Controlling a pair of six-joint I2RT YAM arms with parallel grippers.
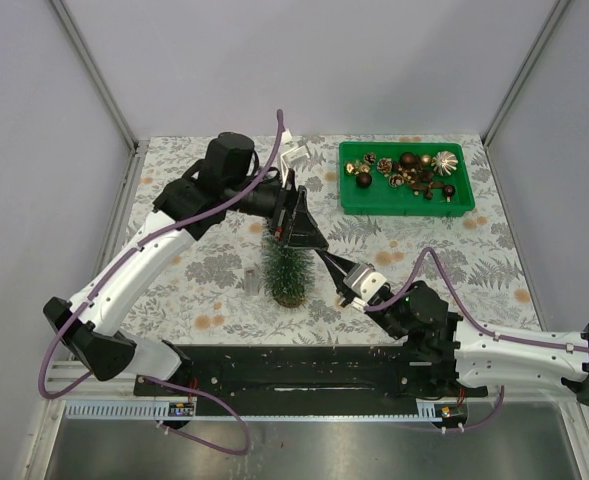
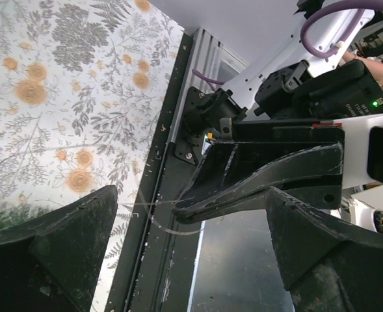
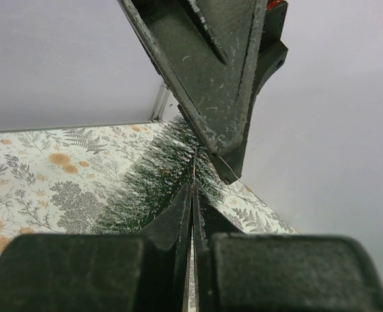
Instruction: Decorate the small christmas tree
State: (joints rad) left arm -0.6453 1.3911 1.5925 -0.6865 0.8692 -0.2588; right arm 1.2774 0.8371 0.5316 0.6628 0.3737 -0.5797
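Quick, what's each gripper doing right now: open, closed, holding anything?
Left gripper: open, fingers wide apart, holding nothing.
Right gripper: closed, pinching what looks like a thin thread.

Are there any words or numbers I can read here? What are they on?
Nothing can be read clearly.
Small white print on the black housing, beside the green light: too small and blurred to read.
No other text shows in any view.
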